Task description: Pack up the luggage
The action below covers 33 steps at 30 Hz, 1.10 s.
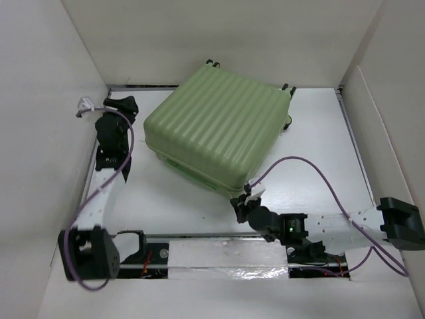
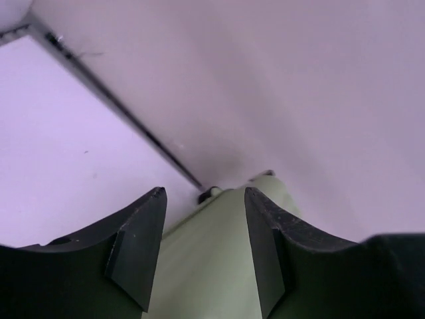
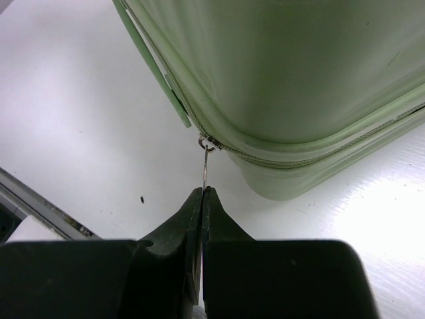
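Note:
The luggage [image 1: 216,123] is a pale green ribbed hard-shell suitcase lying closed and flat on the table, black wheels at its far edge. My right gripper [image 1: 240,205] sits at its near corner, shut on the thin metal zipper pull [image 3: 207,167], which hangs from the zip seam [image 3: 265,156] that runs round the rounded corner. My left gripper [image 1: 126,105] is open and empty at the far left, beside the suitcase's left corner. In the left wrist view the green shell [image 2: 209,266] shows between its fingers [image 2: 139,246].
White walls enclose the table on the left, back and right [image 1: 378,119]. A metal rail [image 1: 219,236] and a white strip run along the near edge between the arm bases. Purple cables loop off both arms.

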Motion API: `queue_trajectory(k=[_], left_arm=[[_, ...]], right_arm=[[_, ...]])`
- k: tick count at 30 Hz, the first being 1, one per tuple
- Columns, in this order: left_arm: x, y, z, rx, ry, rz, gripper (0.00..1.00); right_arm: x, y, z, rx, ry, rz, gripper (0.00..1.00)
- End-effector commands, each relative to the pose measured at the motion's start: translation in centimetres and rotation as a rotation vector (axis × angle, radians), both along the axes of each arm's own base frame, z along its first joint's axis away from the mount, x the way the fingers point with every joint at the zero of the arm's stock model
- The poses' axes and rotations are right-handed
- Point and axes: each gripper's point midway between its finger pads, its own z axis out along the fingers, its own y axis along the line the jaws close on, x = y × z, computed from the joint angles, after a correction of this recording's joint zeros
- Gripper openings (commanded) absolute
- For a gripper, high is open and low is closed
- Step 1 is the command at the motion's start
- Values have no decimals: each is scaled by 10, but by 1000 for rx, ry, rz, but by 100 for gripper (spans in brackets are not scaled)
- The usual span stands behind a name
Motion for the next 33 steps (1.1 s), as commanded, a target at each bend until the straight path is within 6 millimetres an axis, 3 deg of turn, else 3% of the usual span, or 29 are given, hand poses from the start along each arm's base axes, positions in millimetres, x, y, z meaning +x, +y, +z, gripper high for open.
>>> queue_trajectory(k=[1, 3, 5, 6, 11, 12, 14, 15, 16, 18, 19, 20, 21, 23, 24, 25, 26, 28, 29, 30, 32, 33], left_arm=[[41, -5, -25, -113, 86, -152, 47], [66, 2, -58, -101, 197, -157, 45], [78, -2, -78, -101, 246, -186, 45], [87, -4, -102, -116, 306, -199, 45], [97, -38, -138, -137, 367, -342, 45], [96, -54, -145, -131, 383, -376, 45], [86, -72, -157, -130, 389, -413, 45], [80, -80, -154, -127, 371, -427, 45], [68, -100, -164, -121, 368, -463, 45], [53, -118, -162, -111, 340, -485, 45], [43, -124, -174, -104, 346, -483, 45], [31, -144, -177, -93, 349, -521, 45], [22, -152, -173, -92, 332, -534, 44], [-5, -173, -187, -100, 333, -572, 44], [-13, -175, -181, -101, 308, -578, 44], [-25, -174, -194, -103, 329, -574, 44], [-32, -172, -195, -121, 326, -573, 44], [-46, -172, -184, -144, 273, -593, 44], [-58, -168, -195, -146, 294, -592, 44], [-65, -169, -186, -145, 266, -603, 44], [-80, -159, -201, -139, 297, -581, 44], [-86, -159, -191, -143, 263, -588, 44]], right_arm=[[-32, 26, 12, 75, 46, 149, 0], [-31, 28, 12, 68, 45, 148, 0], [-30, 29, 12, 66, 41, 142, 0], [-30, 30, 13, 67, 40, 140, 0], [-23, 35, 23, 44, 4, 114, 0], [-21, 36, 25, 39, -4, 108, 0], [-10, 33, 29, 8, -34, 85, 0], [-6, 37, 39, 15, -44, 83, 0], [-3, 40, 42, -2, -55, 108, 0], [7, 45, 48, -8, -71, 119, 0], [7, 55, 59, 6, -91, 160, 0], [5, 62, 63, 10, -102, 186, 0], [8, 68, 64, 7, -105, 194, 0], [6, 94, 65, -7, -110, 243, 0], [6, 104, 66, -8, -110, 259, 0], [-2, 120, 56, -34, -107, 317, 0], [-3, 136, 72, -3, -126, 345, 0], [-15, 161, 82, 18, -154, 457, 0], [-23, 182, 90, 33, -166, 512, 0], [-28, 193, 93, 37, -174, 558, 0], [-57, 214, 98, 45, -181, 703, 0], [-61, 227, 99, 53, -182, 734, 0]])
